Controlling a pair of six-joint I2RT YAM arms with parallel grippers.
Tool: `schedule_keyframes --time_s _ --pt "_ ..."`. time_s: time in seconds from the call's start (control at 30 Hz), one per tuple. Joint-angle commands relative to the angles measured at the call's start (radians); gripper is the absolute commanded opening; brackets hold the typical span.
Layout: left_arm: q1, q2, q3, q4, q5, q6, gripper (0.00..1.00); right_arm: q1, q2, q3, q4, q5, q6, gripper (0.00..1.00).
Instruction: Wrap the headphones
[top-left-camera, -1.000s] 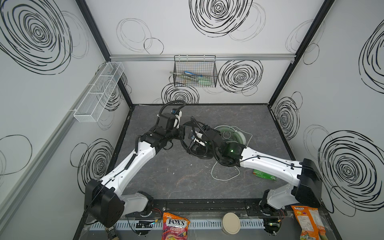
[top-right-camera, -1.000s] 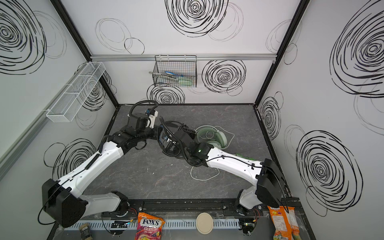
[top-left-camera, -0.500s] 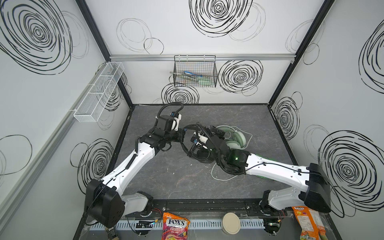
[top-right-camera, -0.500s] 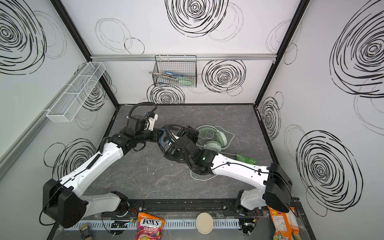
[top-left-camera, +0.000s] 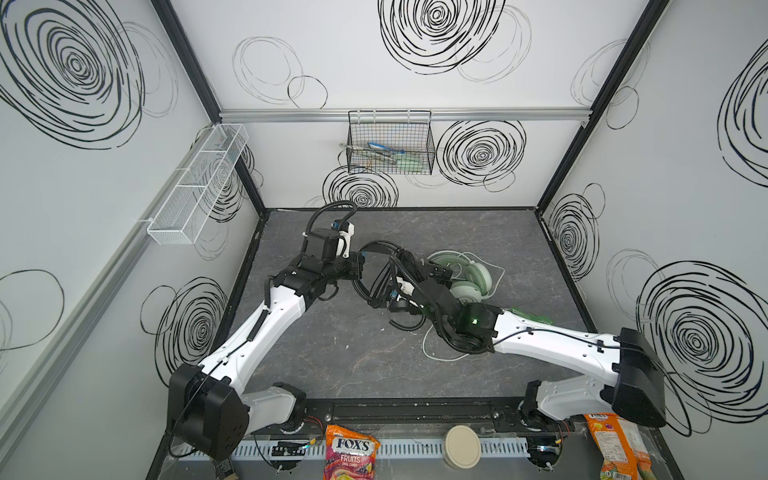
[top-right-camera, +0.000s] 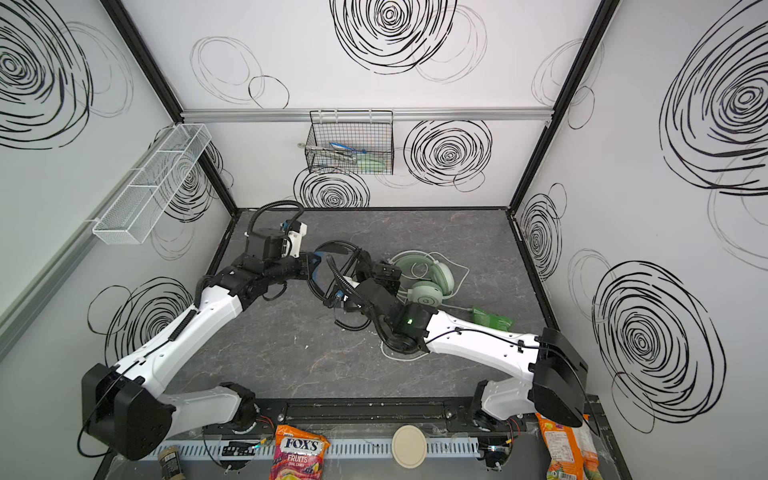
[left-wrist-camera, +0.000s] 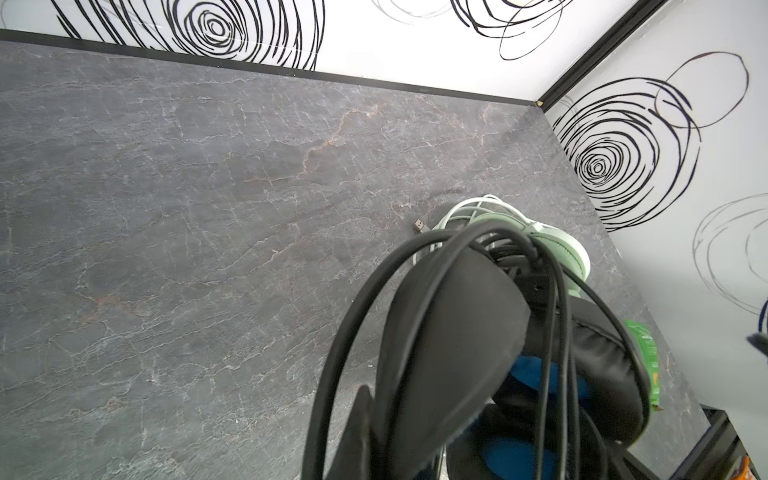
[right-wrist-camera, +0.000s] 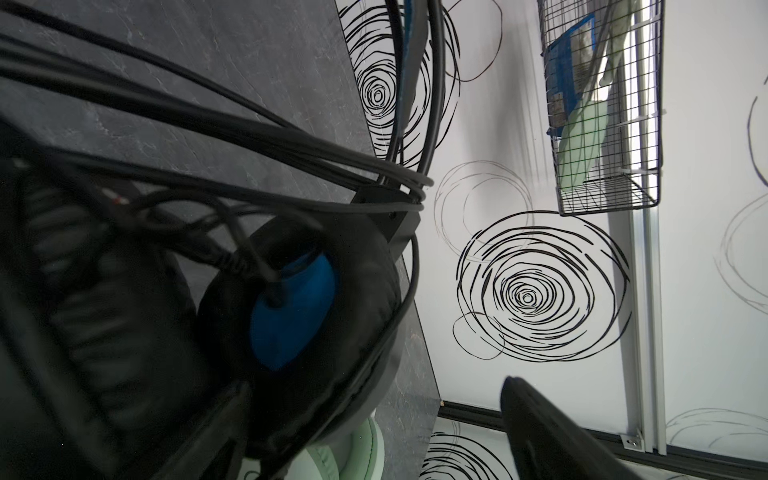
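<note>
left tool (top-right-camera: 311, 268) clenched on the black headphones (right-wrist-camera: 357, 291) mid-frame, black cable (left-wrist-camera: 332, 353) looped over them, right tool (top-right-camera: 376, 268) released alongside, jaws spread wide, mint-green headphones (top-left-camera: 469, 278) lying on the desk (top-left-camera: 332, 353) right of centre

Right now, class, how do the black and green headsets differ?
Colour: the black headset has blue lining; the green headset is mint. Pose: the black headset is held by the left gripper; the green headset lies on the table. Cables: the black headset's black cable wraps it; the green headset's pale cable trails loose. Both are corded over-ear headsets.
</note>
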Motion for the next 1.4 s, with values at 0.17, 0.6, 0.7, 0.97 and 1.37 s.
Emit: schedule_keyframes --time_s 0.17,0.6,0.7,0.97,1.37 --pt "0.014 -0.029 0.001 0.146 0.031 -0.065 0.00 0.010 -0.017 0.084 -0.161 -0.039 0.130 0.97" --pt "0.038 -0.006 0.026 0.145 0.058 -0.098 0.00 -0.040 -0.179 0.282 -0.339 -0.360 0.378 0.99" --pt "0.037 -0.004 0.024 0.140 0.066 -0.095 0.00 -0.060 -0.167 0.308 -0.350 -0.452 0.365 0.97" --pt "0.038 -0.004 0.032 0.137 0.072 -0.104 0.00 -0.055 -0.095 0.310 -0.308 -0.641 0.328 0.91" --pt "0.039 -0.007 0.034 0.136 0.078 -0.110 0.00 -0.076 -0.008 0.243 -0.229 -0.625 0.307 0.83"
